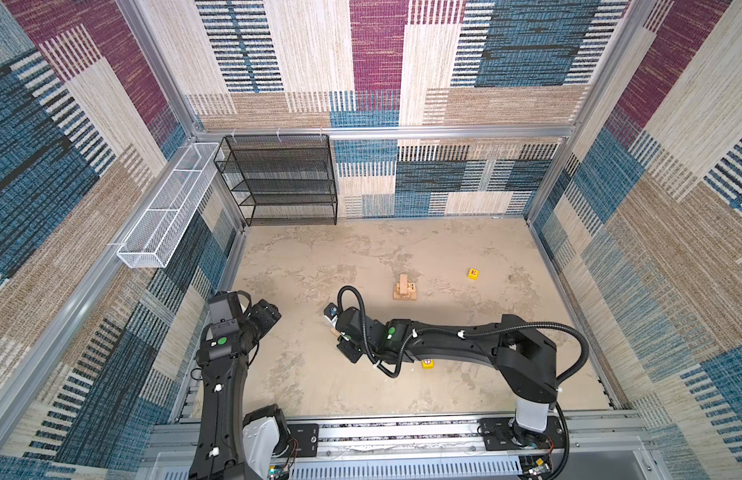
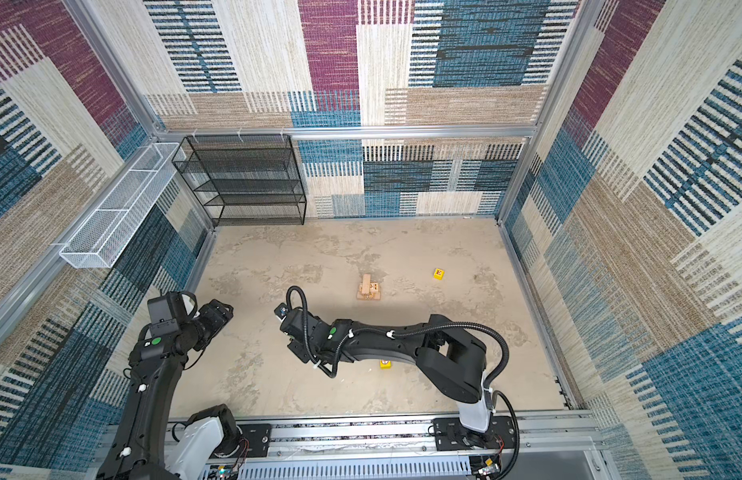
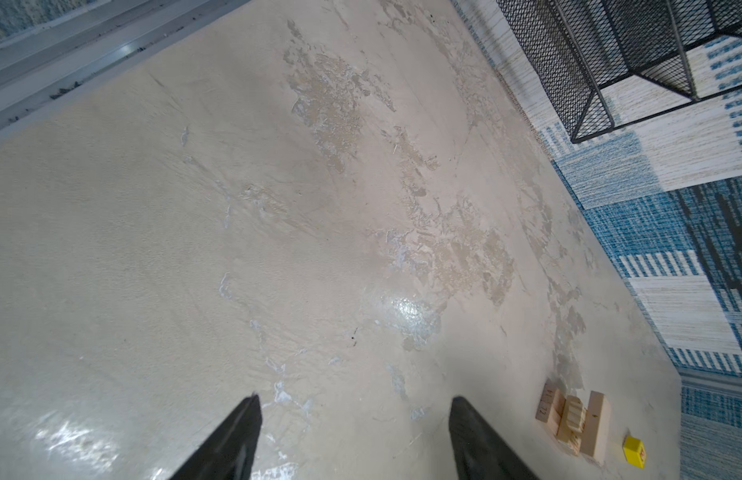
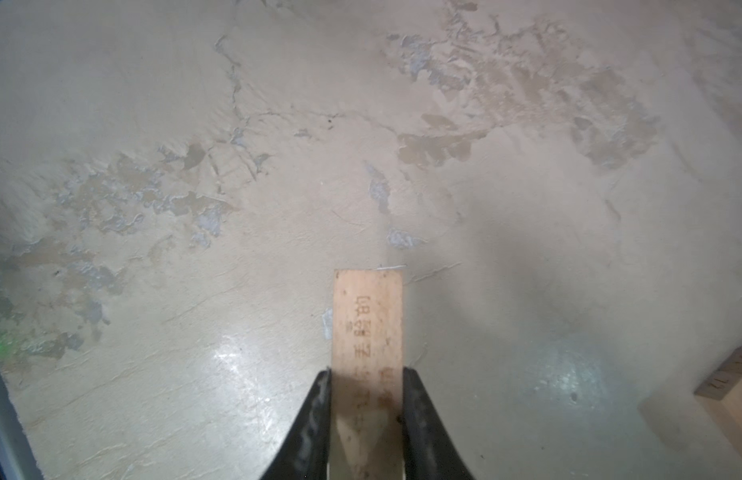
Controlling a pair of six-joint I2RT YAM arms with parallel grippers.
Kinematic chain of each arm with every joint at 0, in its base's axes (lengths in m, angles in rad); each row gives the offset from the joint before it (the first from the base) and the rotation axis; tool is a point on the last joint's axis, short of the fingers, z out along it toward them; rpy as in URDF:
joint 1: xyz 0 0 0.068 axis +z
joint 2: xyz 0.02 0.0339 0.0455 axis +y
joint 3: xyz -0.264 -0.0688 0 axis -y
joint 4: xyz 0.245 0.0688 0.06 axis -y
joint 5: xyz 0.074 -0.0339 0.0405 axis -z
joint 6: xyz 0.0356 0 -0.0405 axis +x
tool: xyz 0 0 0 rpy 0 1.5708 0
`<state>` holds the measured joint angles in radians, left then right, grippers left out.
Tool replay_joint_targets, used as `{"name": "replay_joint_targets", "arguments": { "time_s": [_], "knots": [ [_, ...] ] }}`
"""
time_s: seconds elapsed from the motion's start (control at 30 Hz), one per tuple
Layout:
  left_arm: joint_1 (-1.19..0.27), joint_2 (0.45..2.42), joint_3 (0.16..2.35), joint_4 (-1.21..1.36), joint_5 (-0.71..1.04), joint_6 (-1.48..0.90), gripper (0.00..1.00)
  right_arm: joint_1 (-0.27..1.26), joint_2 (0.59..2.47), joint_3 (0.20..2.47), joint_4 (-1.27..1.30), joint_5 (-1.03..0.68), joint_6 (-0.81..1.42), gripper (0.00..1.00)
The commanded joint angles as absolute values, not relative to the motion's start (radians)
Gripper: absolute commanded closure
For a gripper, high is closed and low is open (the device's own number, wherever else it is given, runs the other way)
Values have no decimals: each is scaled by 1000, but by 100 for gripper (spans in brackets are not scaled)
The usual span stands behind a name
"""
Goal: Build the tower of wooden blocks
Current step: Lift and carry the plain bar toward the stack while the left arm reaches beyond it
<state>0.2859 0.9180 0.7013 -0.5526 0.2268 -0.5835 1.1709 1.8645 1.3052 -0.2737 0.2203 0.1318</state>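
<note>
A: Where is the plank that the robot is working with?

B: The right gripper is clamped on the long edges of a printed tan plank, held over the tabletop. It is well apart from the started tower of crossed planks. The left gripper stands open and empty.

A: How should the robot place it well?

B: Probably by carrying it level over the stack, turning it crosswise to the layer beneath, lowering until it rests, then letting go gently. The yellow cube marked E and a second yellow cube lie loose, not yet stacked.
</note>
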Motion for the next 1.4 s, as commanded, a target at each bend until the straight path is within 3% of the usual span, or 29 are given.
{"name": "replay_joint_targets", "arguments": {
  "time_s": [0.0,0.23,0.63,1.0,1.37],
  "knots": [
    [223,970,722,-507,213,-644,24,1155,1812,1276,-239,279,165,100],
    [-44,1190,820,-398,104,-718,24,1073,1647,1136,-249,312,218,100],
    [-354,1638,1161,-334,76,-733,24,873,1439,992,-360,374,272,100],
    [-476,1856,1404,-420,95,-701,24,727,1310,906,-329,347,274,100],
    [-505,1957,1650,-591,194,-576,24,661,1343,963,-339,266,298,100]
  ]
}}
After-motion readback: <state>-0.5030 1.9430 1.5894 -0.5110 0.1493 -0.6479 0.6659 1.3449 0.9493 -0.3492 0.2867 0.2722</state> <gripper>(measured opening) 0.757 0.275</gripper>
